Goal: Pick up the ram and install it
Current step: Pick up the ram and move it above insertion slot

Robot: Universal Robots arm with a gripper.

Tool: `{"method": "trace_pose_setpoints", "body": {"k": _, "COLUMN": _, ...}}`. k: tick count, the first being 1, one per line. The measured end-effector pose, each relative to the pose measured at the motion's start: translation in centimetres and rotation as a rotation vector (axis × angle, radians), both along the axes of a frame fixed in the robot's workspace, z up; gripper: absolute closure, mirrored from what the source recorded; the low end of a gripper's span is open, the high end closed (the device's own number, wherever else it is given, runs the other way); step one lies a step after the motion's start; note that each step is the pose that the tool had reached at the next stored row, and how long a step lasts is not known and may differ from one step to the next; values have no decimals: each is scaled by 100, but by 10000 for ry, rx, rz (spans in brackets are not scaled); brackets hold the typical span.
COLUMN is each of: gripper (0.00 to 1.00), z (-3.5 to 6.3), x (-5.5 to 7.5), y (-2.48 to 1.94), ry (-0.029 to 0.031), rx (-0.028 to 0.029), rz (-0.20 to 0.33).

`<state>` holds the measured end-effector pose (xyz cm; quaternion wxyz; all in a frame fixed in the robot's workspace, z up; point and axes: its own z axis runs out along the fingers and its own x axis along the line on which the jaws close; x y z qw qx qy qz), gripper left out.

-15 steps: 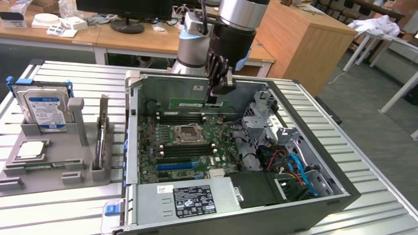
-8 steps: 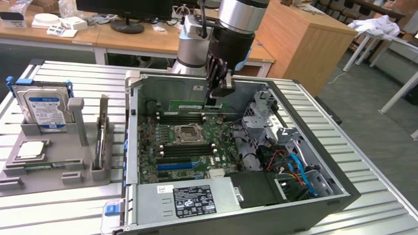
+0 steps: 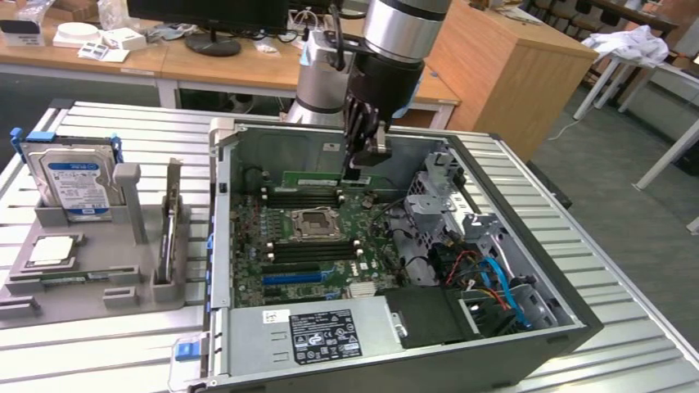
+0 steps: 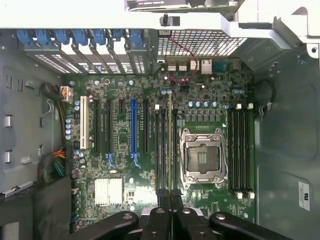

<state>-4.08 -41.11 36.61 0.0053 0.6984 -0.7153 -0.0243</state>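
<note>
Claw gripping ram over slots, CPU socket beside, drive cage near

Robotics lab: open PC case on alu bench, desks w/ monitor behind.

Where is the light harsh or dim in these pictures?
Wrist view: the pale metal case rim glares white; the green motherboard is evenly lit. Exterior view: the ribbed silver table shines bright; the open computer case's back wall sits shaded.
</note>
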Motion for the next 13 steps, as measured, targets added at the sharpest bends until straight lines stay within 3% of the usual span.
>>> {"method": "trace_pose_setpoints", "body": {"k": 13, "gripper": 88, "z": -94, "x": 0, "y": 0, "ry": 0, "rx": 0, "rz": 0}}
